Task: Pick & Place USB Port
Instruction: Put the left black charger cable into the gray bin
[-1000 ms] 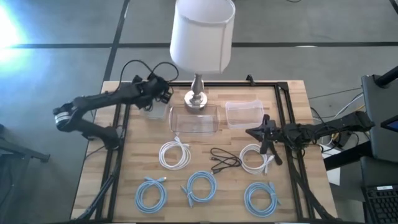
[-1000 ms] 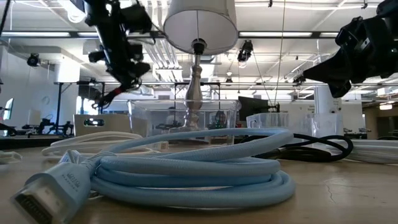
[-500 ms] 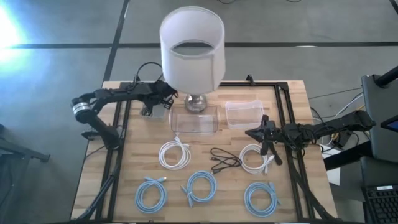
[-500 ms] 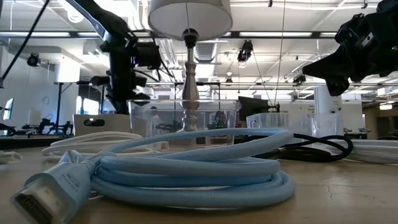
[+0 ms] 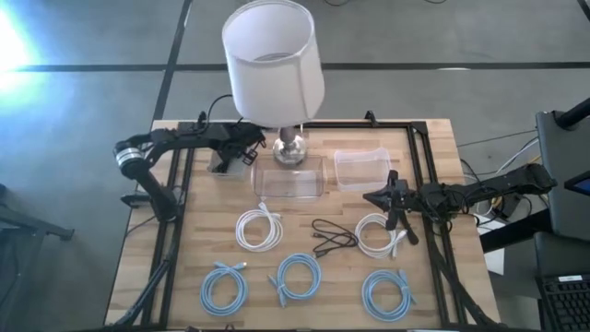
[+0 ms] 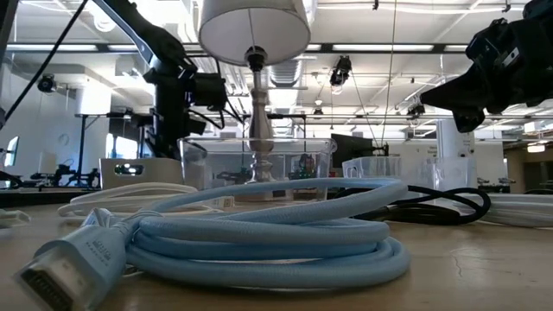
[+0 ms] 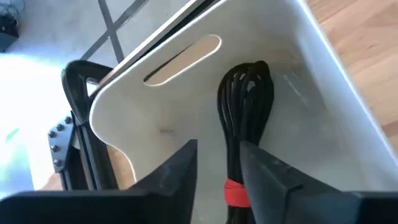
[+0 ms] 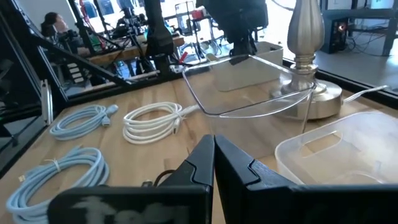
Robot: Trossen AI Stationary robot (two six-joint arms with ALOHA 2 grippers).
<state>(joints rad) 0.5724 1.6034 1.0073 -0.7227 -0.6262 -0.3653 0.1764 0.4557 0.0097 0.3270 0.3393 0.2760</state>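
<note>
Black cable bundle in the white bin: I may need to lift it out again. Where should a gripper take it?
Grip the black cable bundle near its red tie, where the strands are bound tight. Come from above, through the open top of the white bin, with the jaws set across the strands.

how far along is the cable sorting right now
In hand: nothing yet; the left gripper reaches for a bundled black cable inside the white bin at the table's far left. Left: two white coils, three blue coils and a loose black cable lie unsorted. The right gripper hovers shut.
</note>
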